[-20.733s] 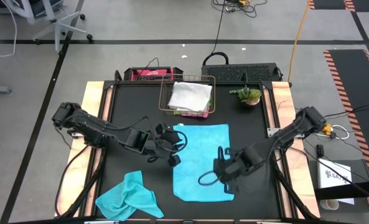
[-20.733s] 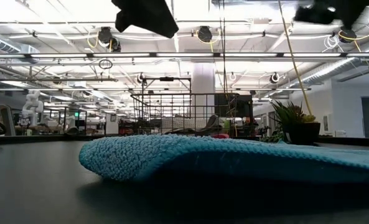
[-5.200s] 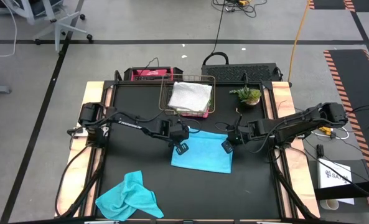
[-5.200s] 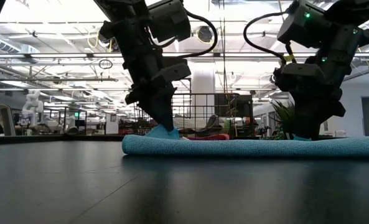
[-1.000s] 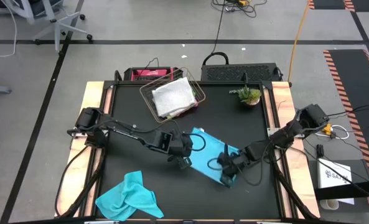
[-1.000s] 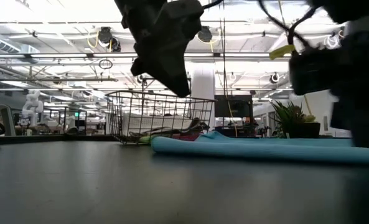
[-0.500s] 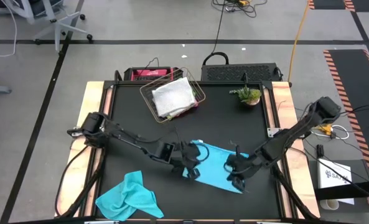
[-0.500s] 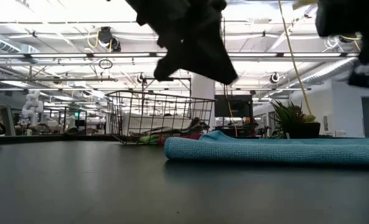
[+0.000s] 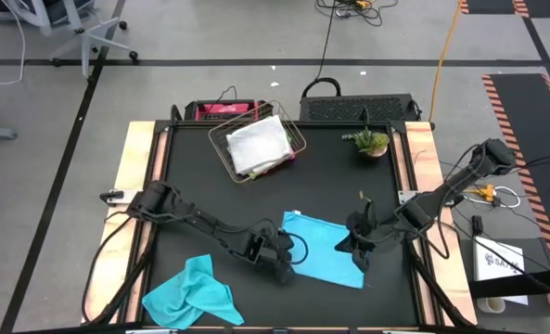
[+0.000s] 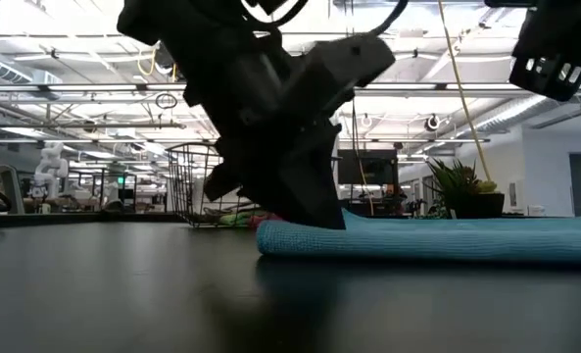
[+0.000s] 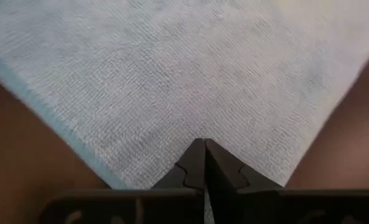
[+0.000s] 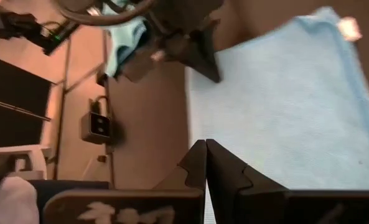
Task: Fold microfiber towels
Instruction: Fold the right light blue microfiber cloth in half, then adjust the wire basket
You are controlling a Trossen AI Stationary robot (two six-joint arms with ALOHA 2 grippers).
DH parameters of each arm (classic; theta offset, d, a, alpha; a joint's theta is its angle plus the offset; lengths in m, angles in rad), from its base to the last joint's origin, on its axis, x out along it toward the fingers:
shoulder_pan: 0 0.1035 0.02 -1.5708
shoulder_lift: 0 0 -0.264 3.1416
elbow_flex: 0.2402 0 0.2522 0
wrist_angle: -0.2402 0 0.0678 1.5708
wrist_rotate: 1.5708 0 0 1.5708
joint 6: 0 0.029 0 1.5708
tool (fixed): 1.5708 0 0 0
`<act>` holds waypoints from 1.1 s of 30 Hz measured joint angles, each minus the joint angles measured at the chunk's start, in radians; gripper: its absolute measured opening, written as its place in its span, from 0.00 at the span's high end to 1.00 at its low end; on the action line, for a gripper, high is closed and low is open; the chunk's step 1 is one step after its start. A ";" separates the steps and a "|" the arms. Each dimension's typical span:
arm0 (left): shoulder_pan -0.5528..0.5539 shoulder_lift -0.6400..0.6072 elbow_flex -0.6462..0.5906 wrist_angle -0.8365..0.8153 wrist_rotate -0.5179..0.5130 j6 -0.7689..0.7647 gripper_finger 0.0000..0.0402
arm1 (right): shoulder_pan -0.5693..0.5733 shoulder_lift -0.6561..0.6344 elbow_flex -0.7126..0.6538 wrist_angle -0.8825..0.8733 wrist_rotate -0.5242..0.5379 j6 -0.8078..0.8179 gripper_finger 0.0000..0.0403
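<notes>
The black table occupies the frame centre. Directly on it: a folded turquoise towel lower centre, a crumpled turquoise towel lower left, a wire basket upper centre, a small potted plant upper right.

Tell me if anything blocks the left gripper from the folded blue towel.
Nothing visible does. The left gripper is shut at the near-left corner of the folded turquoise towel, with only the black table around it. The crumpled turquoise towel lies apart.

A grey floor crossed by dark lines surrounds the black surface. Beyond it stretches a bright hall with pipes under the ceiling and a white column.
</notes>
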 joint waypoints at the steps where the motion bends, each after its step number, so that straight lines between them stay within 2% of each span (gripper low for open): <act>1: -0.004 0.000 0.000 -0.001 0.024 -0.015 0.98 | 0.000 0.001 0.000 -0.012 0.000 0.000 1.00; 5: -0.039 -0.015 0.002 -0.056 0.120 -0.062 0.99 | -0.009 0.003 0.000 -0.039 0.027 -0.007 1.00; 9: -0.068 -0.038 0.001 -0.104 0.127 -0.108 0.98 | -0.050 0.003 0.000 -0.036 0.082 -0.033 1.00; 13: -0.075 -0.109 -0.002 -0.126 0.042 -0.114 0.99 | -0.154 0.003 0.002 0.018 0.033 -0.114 1.00; 18: -0.073 -0.236 0.000 -0.217 -0.112 -0.078 0.98 | -0.314 0.003 0.042 0.139 -0.062 -0.313 1.00; 22: -0.076 -0.350 0.000 -0.431 -0.273 -0.109 0.99 | -0.464 0.021 0.125 0.165 -0.137 -0.457 1.00; 25: -0.074 -0.432 0.000 -0.692 -0.357 -0.245 0.99 | -0.577 0.051 0.173 0.166 -0.214 -0.510 1.00; 29: -0.074 -0.512 0.000 -1.047 -0.362 -0.495 0.99 | -0.708 0.111 0.186 0.152 -0.274 -0.547 1.00; 33: -0.066 -0.560 0.000 -1.299 -0.295 -0.752 0.98 | -0.835 0.189 0.186 0.134 -0.322 -0.553 1.00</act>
